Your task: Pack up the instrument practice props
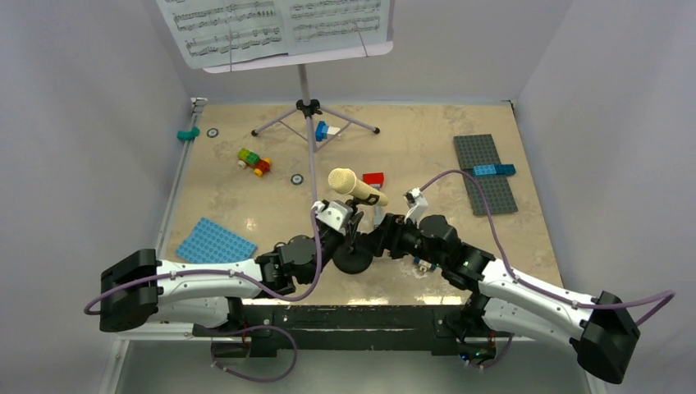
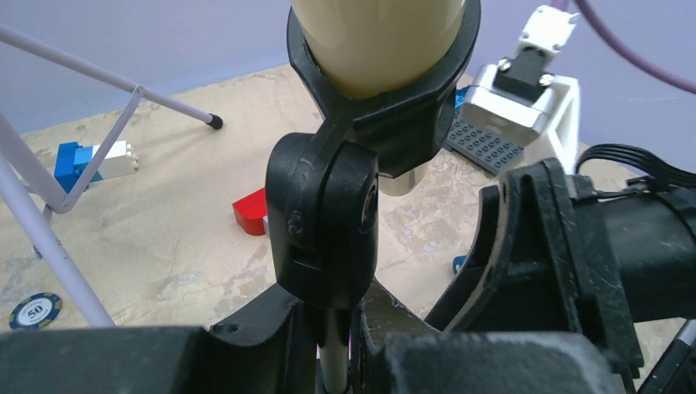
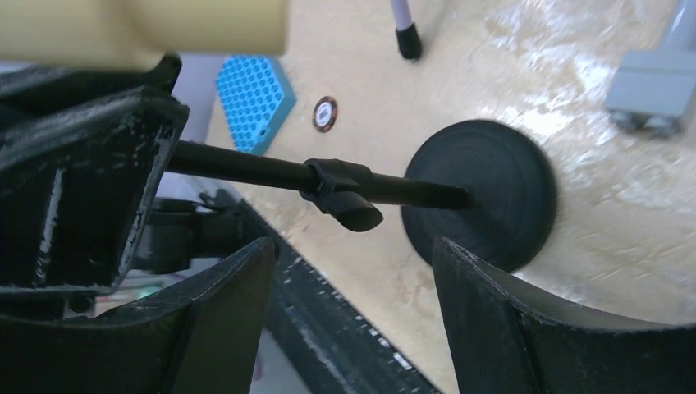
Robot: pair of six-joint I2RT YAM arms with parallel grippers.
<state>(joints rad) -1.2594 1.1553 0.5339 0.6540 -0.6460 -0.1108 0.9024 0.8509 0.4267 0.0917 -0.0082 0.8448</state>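
Right hand nearest: jaws wide, empty. Left hand clamped on mic stand pole (base near front edge of table). Microphone in clip. Suggest: left steadies, right draws microphone straight out.

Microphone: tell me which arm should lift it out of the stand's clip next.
Right. The right tool is open and free, close to the microphone. The left tool is shut on the pole of the mic stand, so it can steady the stand during the pull.
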